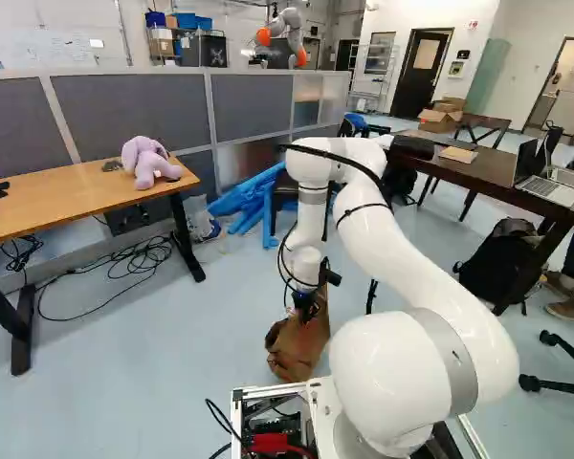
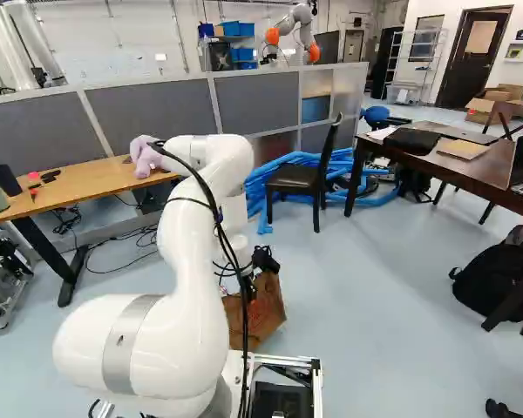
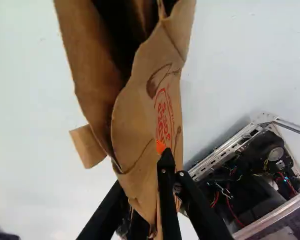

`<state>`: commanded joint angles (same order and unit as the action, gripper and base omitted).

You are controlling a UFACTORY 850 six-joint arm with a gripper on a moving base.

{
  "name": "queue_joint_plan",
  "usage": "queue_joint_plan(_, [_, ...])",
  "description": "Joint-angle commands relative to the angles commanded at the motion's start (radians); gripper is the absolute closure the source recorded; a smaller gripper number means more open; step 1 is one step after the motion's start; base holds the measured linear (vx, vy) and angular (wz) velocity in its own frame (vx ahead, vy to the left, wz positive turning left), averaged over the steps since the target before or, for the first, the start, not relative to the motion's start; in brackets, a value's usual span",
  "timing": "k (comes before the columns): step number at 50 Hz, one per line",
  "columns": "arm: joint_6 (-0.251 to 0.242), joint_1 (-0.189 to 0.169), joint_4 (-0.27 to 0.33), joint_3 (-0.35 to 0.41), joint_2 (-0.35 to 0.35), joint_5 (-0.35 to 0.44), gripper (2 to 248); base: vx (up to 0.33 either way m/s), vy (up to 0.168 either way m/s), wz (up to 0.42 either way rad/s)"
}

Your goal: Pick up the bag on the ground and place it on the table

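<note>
The paper bag (image 3: 135,115) is brown with a red printed design (image 3: 163,117). The plush toy (image 1: 145,161) is lilac; the bench (image 1: 67,204) orange-brown with black legs (image 1: 185,234); the backpack (image 2: 495,283) black; the floor (image 1: 191,335) pale blue-grey; the arm (image 1: 402,244) white, banded grey.

No text legible; red print (image 3: 163,117) on brown paper bag (image 3: 132,125), wording unclear.

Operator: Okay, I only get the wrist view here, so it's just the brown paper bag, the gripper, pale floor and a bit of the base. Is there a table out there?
Observer: Yes, a light wooden table, left of the bag in the left base view.
Operator: Anything on the end nearer the bag?
Observer: A purple plush toy.
Operator: Any other table?
Observer: A dark table, at the right of that view.
</note>
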<state>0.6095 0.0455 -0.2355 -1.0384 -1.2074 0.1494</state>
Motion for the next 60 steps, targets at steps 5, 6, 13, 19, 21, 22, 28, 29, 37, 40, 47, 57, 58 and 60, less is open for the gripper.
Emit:
queue_joint_plan(5, [0.0,0.0,0.015,0.016,0.02,0.0,229,0.0,0.0,0.0])
queue_joint_plan(6, [0.0,0.0,0.017,0.02,0.024,0.0,229,0.0,0.0,0.0])
queue_joint_plan(13, [0.0,0.0,0.037,0.042,0.053,0.0,229,0.0,0.0,0.0])
queue_joint_plan(19, [0.0,0.0,0.052,0.062,0.077,0.0,229,0.0,0.0,0.0])
queue_joint_plan(21, [0.0,0.0,0.057,0.068,0.085,0.0,229,0.0,0.0,0.0])
queue_joint_plan(22, [0.0,0.0,0.059,0.071,0.09,0.0,229,0.0,0.0,0.0])
queue_joint_plan(28, [0.0,0.0,0.07,0.09,0.114,0.0,229,0.0,0.0,0.0])
queue_joint_plan(29, [0.0,0.0,0.072,0.093,0.119,0.0,229,0.0,0.0,0.0])
queue_joint_plan(37, [0.0,0.0,0.083,0.118,0.152,0.0,229,0.0,0.0,0.0])
queue_joint_plan(40, [0.0,0.0,0.087,0.128,0.164,0.0,229,0.0,0.0,0.0])
queue_joint_plan(47, [0.0,0.0,0.093,0.148,0.192,0.0,229,0.0,0.0,0.0])
queue_joint_plan(57, [0.032,0.0,0.095,0.154,0.201,0.0,229,0.0,0.0,0.0])
queue_joint_plan(58, [0.041,0.0,0.095,0.155,0.201,0.0,229,0.0,0.0,0.0])
queue_joint_plan(60, [0.056,0.0,0.095,0.155,0.202,0.0,229,0.0,0.0,0.0])
